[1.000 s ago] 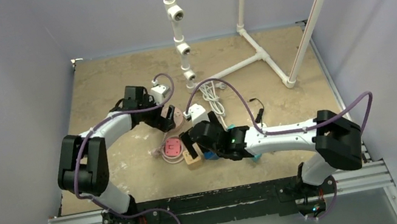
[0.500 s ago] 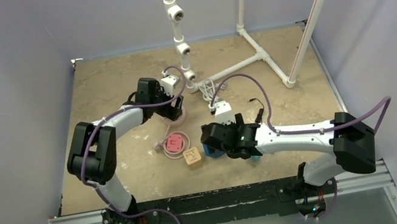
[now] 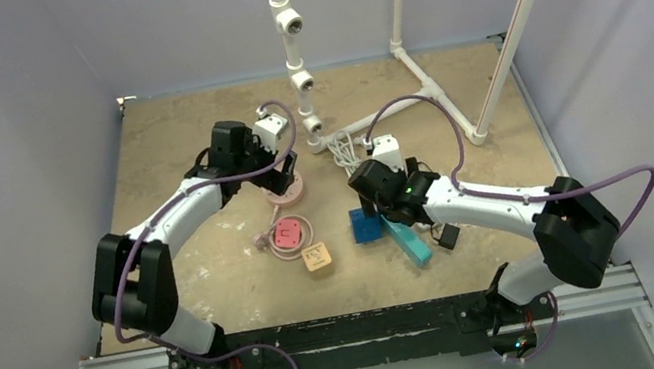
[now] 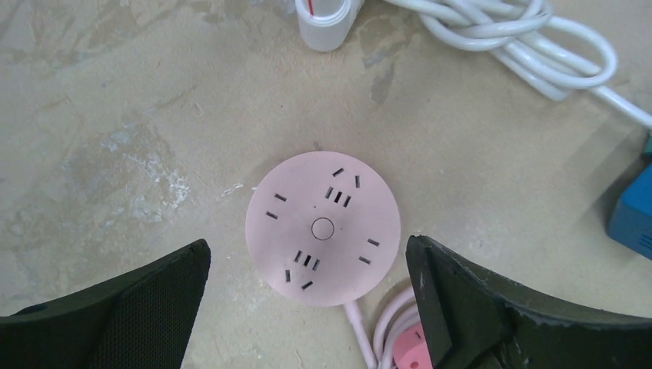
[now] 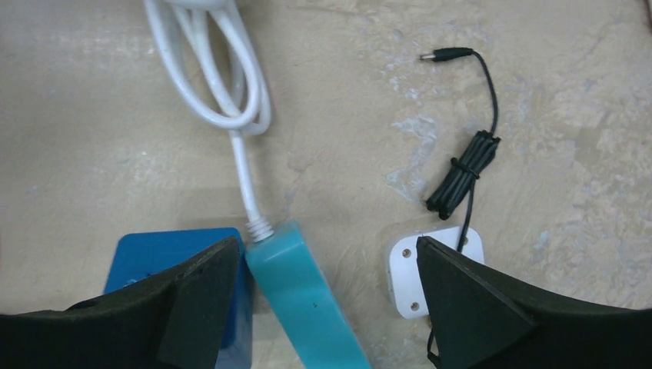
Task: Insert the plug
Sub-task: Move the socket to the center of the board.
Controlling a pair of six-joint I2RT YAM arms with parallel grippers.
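Observation:
A round pink power socket point(image 4: 323, 228) lies flat on the table, its slots facing up. It also shows in the top view point(image 3: 286, 191). My left gripper point(image 4: 307, 254) is open and empty, hovering right above it point(image 3: 277, 173). The pink plug point(image 3: 288, 235) lies in its coiled pink cable in front of the socket; its edge shows in the left wrist view point(image 4: 406, 350). My right gripper point(image 5: 326, 246) is open and empty above a teal power strip point(image 5: 304, 307) and a white adapter point(image 5: 434, 269). In the top view it point(image 3: 374, 194) hangs over the table's middle.
A blue block point(image 3: 367, 225) sits left of the teal strip point(image 3: 408, 240). A wooden block point(image 3: 317, 258) lies near the plug. A white cable coil point(image 5: 223, 77) runs into the strip. A bundled black cord point(image 5: 461, 173) lies right. White pipe frames point(image 3: 299, 78) stand at the back.
My left gripper rose a little higher above the round socket. My right arm swung right and back, from the wooden block to over the teal strip.

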